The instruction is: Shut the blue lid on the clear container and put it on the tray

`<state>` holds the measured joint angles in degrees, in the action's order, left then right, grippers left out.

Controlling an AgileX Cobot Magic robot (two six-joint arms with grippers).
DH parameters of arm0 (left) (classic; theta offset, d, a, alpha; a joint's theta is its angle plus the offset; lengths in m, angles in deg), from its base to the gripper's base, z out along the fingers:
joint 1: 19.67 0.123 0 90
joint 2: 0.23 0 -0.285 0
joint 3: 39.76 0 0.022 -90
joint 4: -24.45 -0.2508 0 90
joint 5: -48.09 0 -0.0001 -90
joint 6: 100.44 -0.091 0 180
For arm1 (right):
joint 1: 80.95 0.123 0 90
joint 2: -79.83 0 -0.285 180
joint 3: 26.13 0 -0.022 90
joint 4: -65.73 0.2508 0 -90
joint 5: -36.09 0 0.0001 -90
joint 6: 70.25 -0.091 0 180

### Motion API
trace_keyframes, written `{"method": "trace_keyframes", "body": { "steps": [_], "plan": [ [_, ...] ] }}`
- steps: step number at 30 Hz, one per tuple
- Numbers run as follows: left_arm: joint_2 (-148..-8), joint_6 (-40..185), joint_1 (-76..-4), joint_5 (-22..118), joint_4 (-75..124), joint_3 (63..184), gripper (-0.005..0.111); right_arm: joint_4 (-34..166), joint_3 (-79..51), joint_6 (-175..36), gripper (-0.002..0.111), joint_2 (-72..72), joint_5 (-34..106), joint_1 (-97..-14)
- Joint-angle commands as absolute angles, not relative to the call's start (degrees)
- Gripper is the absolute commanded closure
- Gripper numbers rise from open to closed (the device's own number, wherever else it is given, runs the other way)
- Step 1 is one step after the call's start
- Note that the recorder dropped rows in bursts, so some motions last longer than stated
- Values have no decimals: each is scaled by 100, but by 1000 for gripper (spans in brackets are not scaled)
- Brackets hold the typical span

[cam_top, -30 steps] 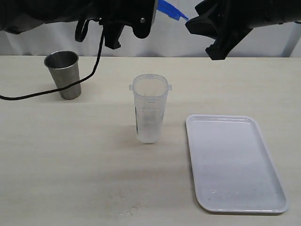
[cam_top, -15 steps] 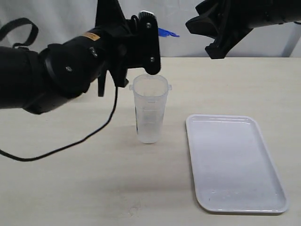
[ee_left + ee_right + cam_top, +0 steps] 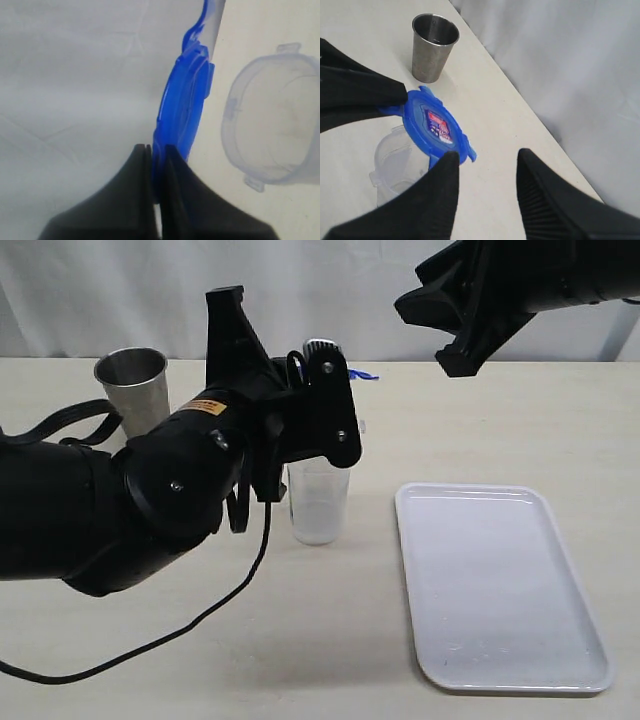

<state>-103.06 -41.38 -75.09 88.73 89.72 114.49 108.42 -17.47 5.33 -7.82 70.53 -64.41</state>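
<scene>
Nearest the exterior camera, the tray (image 3: pixel 503 590) lies flat on the pale worktop (image 3: pixel 150 660) at the right, bare, its long side running away from the viewer. Just beside it toward the middle stands the clear container (image 3: pixel 318 502), upright and uncovered, apart from the tray; only its lower half shows in that view, since the bulky black left arm (image 3: pixel 150 500) crosses in front of its upper part. A black cable (image 3: pixel 200 625) trails from that arm across the worktop.

The left pincer (image 3: pixel 156 165) is clenched on one edge of the blue lid (image 3: pixel 436 126), its two fingers pressed flat against both faces. In the right wrist view the lid is held tilted, partly over the container's open mouth and not seated on it, label side up. In the left wrist view the lid appears edge-on beside the container's rim (image 3: pixel 235 107). In the exterior view only a sliver of blue shows behind the left arm.

Farther back on the left, a steel cup (image 3: pixel 134 385) stands upright, well apart from the container.

The right pincer (image 3: pixel 484 160) hangs high at the rear right, jaws parted, grasping nothing. A white curtain (image 3: pixel 120 290) closes the scene behind.
</scene>
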Motion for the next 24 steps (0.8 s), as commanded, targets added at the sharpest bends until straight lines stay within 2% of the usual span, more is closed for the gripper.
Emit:
{"method": "trace_keyframes", "body": {
  "steps": [1,5,10,24],
  "plan": [
    [-10301,-4325,-7540,8551,9021,11438,107,10825,-1711,426,71,-762,7030,-6481],
    [-10301,-4325,-7540,8592,9104,11438,107,10825,-1711,429,71,-762,7045,-6481],
    [-10301,-4325,-7540,9723,8835,11438,107,10825,-1711,429,71,-762,7067,-6481],
    [-10301,-4325,-7540,8649,9607,11438,107,10834,-1573,422,71,-762,7158,-6481]
  ]
}}
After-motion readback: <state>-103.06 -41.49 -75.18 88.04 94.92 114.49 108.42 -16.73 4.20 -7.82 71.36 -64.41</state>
